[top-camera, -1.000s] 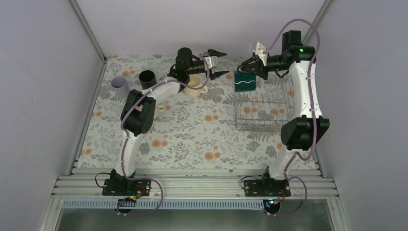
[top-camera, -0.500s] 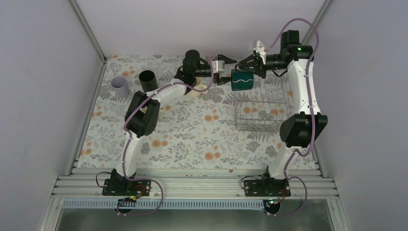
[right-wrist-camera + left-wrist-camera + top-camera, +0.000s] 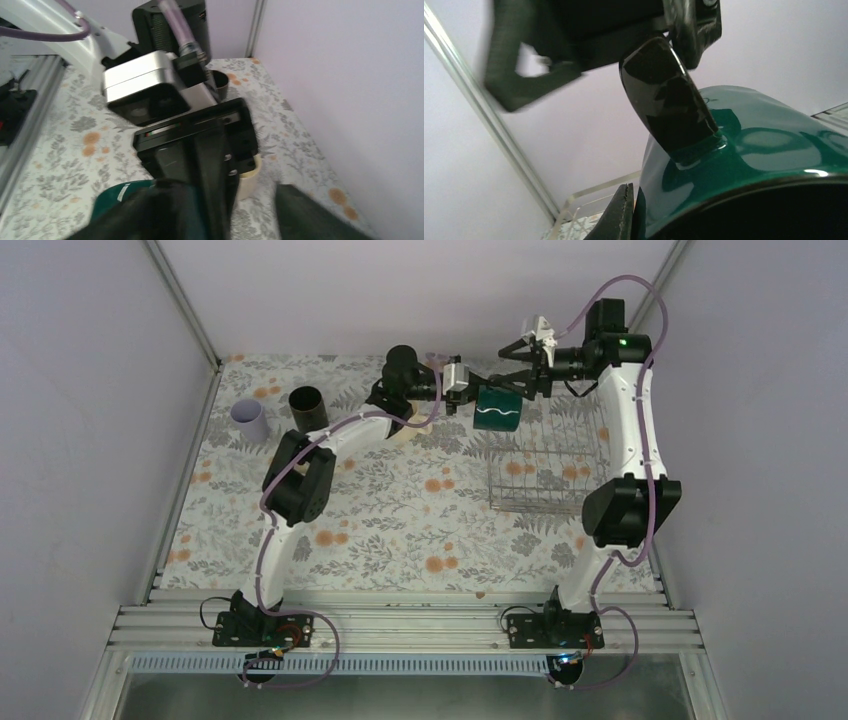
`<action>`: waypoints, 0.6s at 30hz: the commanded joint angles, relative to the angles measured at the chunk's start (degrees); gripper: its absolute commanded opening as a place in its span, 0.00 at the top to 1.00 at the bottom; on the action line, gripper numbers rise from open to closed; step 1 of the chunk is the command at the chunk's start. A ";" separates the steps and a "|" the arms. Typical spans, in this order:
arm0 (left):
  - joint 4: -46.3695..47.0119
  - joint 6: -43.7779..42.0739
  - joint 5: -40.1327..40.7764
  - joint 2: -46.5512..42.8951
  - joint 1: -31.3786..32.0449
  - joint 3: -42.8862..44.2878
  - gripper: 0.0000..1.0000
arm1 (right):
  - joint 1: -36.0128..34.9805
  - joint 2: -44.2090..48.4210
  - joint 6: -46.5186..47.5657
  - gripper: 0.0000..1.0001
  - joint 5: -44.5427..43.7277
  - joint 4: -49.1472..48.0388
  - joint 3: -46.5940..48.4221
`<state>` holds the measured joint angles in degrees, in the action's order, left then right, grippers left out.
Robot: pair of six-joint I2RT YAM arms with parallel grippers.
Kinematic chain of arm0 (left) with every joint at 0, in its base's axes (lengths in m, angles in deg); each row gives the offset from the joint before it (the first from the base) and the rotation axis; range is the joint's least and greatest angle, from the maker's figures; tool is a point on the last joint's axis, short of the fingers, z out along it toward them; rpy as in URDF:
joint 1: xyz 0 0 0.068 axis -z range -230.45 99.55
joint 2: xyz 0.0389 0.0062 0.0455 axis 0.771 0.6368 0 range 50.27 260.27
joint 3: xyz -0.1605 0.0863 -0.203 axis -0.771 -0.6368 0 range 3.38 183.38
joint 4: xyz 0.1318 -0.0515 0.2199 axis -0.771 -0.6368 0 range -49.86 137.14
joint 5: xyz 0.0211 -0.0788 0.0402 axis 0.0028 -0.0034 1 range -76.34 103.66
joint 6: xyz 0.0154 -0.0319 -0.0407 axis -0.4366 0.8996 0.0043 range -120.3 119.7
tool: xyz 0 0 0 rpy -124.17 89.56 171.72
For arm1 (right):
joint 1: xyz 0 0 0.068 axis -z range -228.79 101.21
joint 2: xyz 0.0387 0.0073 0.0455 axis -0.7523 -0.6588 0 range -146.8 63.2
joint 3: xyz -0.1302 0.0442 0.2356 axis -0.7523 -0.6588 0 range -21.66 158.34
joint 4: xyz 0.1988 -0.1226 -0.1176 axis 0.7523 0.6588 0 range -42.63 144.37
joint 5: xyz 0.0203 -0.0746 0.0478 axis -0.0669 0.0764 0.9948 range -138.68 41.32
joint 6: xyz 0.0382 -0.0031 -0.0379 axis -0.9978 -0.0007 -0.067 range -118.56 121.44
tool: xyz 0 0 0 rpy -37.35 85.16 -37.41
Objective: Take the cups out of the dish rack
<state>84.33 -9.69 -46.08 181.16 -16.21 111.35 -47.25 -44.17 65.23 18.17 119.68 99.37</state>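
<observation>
Far out to the left of the dish rack (image 3: 548, 475) stand the lavender cup (image 3: 248, 421) and, a little nearer to it, the tall black mug (image 3: 307, 404), both already on the table. Closer still, one cream mug (image 3: 248, 179) sits under the left arm (image 3: 300, 475), which covers most of it from above. I cannot find the second cream mug in any view. Just off the rack's far left corner, the step in hand looks like a mid-air handover. The left gripper (image 3: 475, 400) appears clamped on the wall of the dark green mug (image 3: 497, 412). Its wrist view shows one finger (image 3: 623, 212) pressed to the outside of the rim, with the other finger out of sight, so the clamp is my judgement. The mug hangs in the air, clear of the rack and the table. The right gripper (image 3: 512, 368), reaching out over the rack's far edge, stands spread around the handle (image 3: 669, 110), one finger blurred and well clear of it. The rack itself shows no cup inside. Next, the right arm should back away without snagging the handle. The left arm then needs to carry the mug further from the rack and set it upright beside the others.
</observation>
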 commanded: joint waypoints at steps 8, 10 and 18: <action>-12.93 -10.88 0.40 -6.22 -0.21 -0.24 0.98 | 2.73 12.59 -13.32 0.00 -17.29 -20.31 -9.34; -22.52 -18.73 3.28 -7.35 -0.34 0.83 0.98 | 5.20 15.63 -15.05 0.00 -18.61 -22.64 -10.62; -59.00 -48.97 17.79 -9.77 -0.54 7.73 0.98 | 8.01 20.40 -13.84 0.00 -22.32 -20.94 -13.71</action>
<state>46.56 -40.09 -36.25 175.42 -16.49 112.48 -38.90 -23.65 52.12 -0.41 98.35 86.54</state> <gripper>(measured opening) 0.059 0.998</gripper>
